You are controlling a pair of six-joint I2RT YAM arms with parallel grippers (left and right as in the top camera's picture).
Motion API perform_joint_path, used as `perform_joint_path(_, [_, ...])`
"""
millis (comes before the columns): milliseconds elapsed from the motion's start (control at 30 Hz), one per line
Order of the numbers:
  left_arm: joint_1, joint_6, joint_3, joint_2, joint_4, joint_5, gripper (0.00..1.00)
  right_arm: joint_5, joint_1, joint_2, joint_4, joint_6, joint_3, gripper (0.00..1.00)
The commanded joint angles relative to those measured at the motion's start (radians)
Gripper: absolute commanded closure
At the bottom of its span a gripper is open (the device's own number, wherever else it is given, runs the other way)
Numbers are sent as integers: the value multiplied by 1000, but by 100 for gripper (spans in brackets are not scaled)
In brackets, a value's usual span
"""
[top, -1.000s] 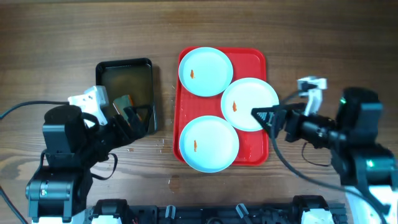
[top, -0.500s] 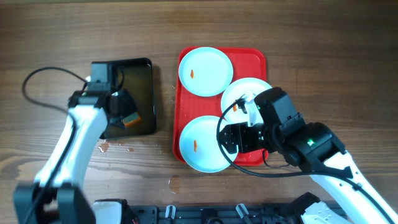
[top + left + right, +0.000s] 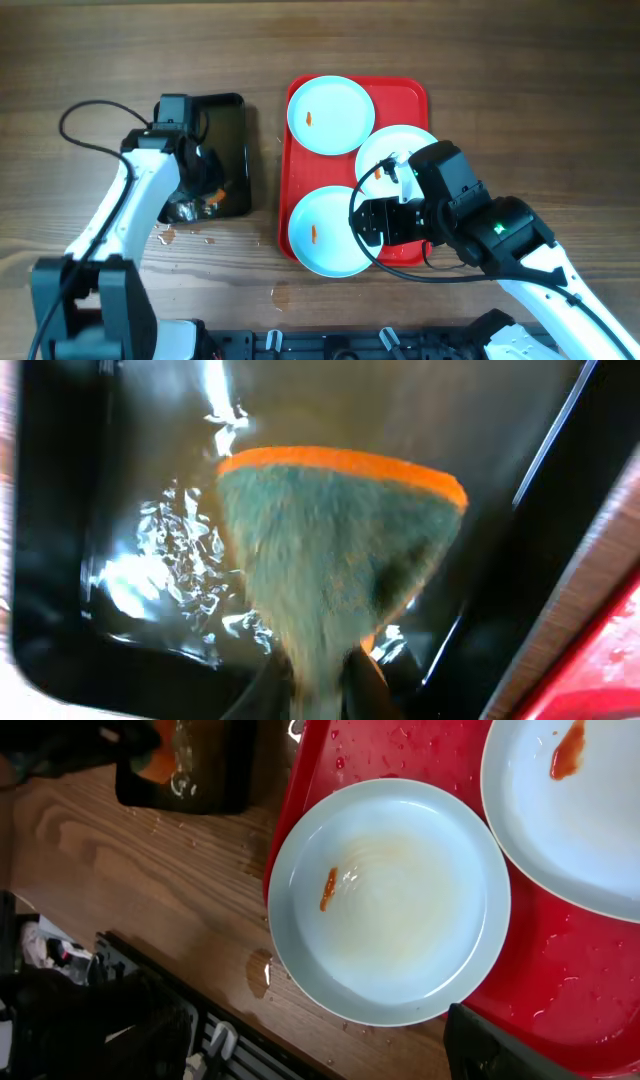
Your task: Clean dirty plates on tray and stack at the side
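Note:
Three dirty plates lie on the red tray (image 3: 408, 95): a far one (image 3: 330, 115), a right one (image 3: 400, 148) partly under my right arm, and a near one (image 3: 322, 232), (image 3: 390, 900). Each carries an orange smear. My right gripper (image 3: 372, 222), (image 3: 320, 1020) hovers open over the near plate's right side, with one dark finger (image 3: 150, 1030) to the left and the other (image 3: 500, 1045) to the right. My left gripper (image 3: 205, 192), (image 3: 322, 672) is shut on a green sponge with an orange edge (image 3: 335, 550), just above the water in the black tray (image 3: 228, 115).
The black tray's rim (image 3: 560, 600) runs close beside the red tray's left edge (image 3: 610, 670). Water drops and small puddles lie on the wood in front of the black tray (image 3: 185, 235) and near the front plate (image 3: 260, 970). Black mounting hardware lines the table's front edge (image 3: 130, 1010).
My left arm reached into the black tray and its gripper closed on the sponge. My right arm swung in over the near plate, then held still for the last half second.

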Motion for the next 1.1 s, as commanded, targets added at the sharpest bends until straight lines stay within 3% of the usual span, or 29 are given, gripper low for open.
perform_joint_path(0, [-3, 18, -28, 18, 52, -71, 69, 17, 3, 6, -1, 14, 10, 18])
perform_joint_path(100, [-2, 18, -85, 43, 152, -74, 52, 17, 3, 6, -2, 14, 10, 18])
perform_joint_path(167, [-2, 17, -109, 51, 229, -120, 50, 17, 3, 6, -2, 14, 10, 18])
perform_joint_path(300, [-2, 17, -161, 84, 312, -116, 60, 17, 3, 6, -16, 14, 10, 18])
perform_joint_path(367, [-2, 19, -175, 105, 319, -96, 91, 17, 3, 6, -20, 14, 10, 18])
perform_joint_path(400, [-2, 40, -173, 98, 315, -76, 96, 18, 3, 6, -19, 14, 10, 18])
perform_joint_path(600, [-3, 62, -40, -60, 129, -36, 96, 168, 3, 8, 14, 82, -15, 20])
perform_joint_path(767, [-2, 79, -35, -177, 109, -10, 96, 234, 1, 129, 87, 100, -24, 25])
perform_joint_path(867, [-5, 89, -34, -177, 108, 89, 96, 303, -35, 164, 103, 123, -24, 26])
perform_joint_path(967, [-10, 89, -29, -177, 110, 101, 96, 101, -89, 171, 116, 7, -24, 26])
perform_joint_path(1067, [-29, 89, -29, -190, 92, 272, 96, 76, -87, 220, 18, 25, -37, 26])
